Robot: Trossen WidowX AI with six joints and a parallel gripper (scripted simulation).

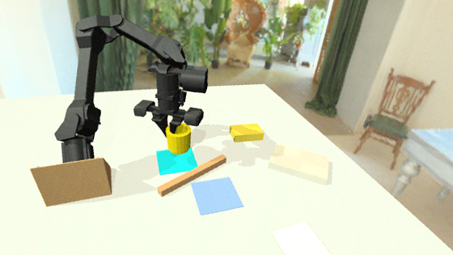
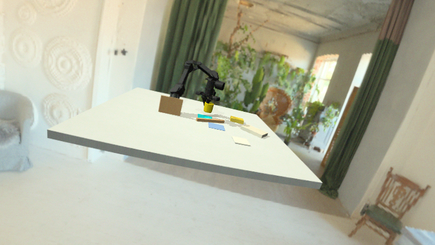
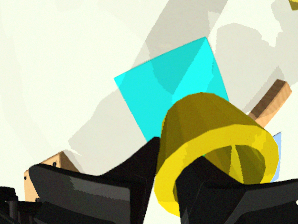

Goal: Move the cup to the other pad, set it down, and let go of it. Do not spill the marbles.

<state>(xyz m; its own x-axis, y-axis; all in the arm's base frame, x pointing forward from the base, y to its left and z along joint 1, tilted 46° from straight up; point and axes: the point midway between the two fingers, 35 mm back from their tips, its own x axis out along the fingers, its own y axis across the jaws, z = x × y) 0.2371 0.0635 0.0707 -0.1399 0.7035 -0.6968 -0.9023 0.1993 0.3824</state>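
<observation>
Wrist view: yellow cup (image 3: 200, 129), seemingly upright, claw-pinched.

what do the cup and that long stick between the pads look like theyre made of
The cup, gripped at its rim by the hand, looks like smooth matte yellow plastic: uniform colour, thick wall, no gloss. The stick looks like unfinished wood: flat tan, square edges, and faint grain shows.
</observation>
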